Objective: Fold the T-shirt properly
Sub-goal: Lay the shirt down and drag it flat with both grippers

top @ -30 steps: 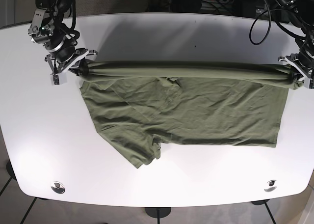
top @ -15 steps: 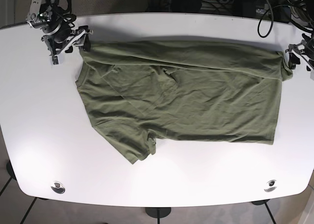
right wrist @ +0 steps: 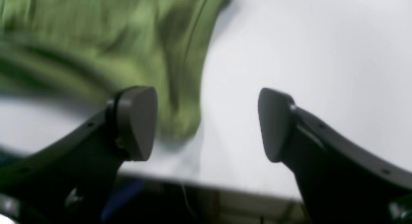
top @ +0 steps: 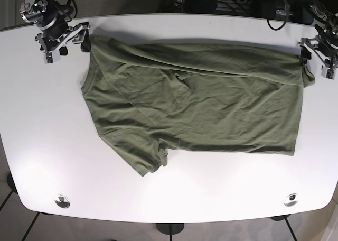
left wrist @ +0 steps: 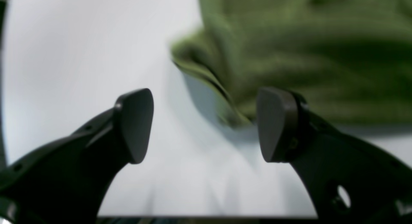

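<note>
Near edge: the olive-green cotton T-shirt point(top: 195, 109) lies spread on the white oval table point(top: 47, 146), one short sleeve point(top: 150, 159) pointing toward the front edge, wrinkles across the body.

Far hem: a doubled band of cloth runs along the back edge between both arms; it looks uneven, thicker toward the left arm's side.

Left gripper point(left wrist: 206, 124): fingers spread wide, holding nothing; a shirt corner point(left wrist: 231, 117) sits just beyond the gap.

Right gripper point(right wrist: 206, 124): likewise spread and empty, with cloth beside its one pad point(right wrist: 136, 121).

Judged step: release after laying the shirt flat.

Doing it well: lift clear without snagging the corners, then regrip both corners evenly so the next fold lands straight.
</note>
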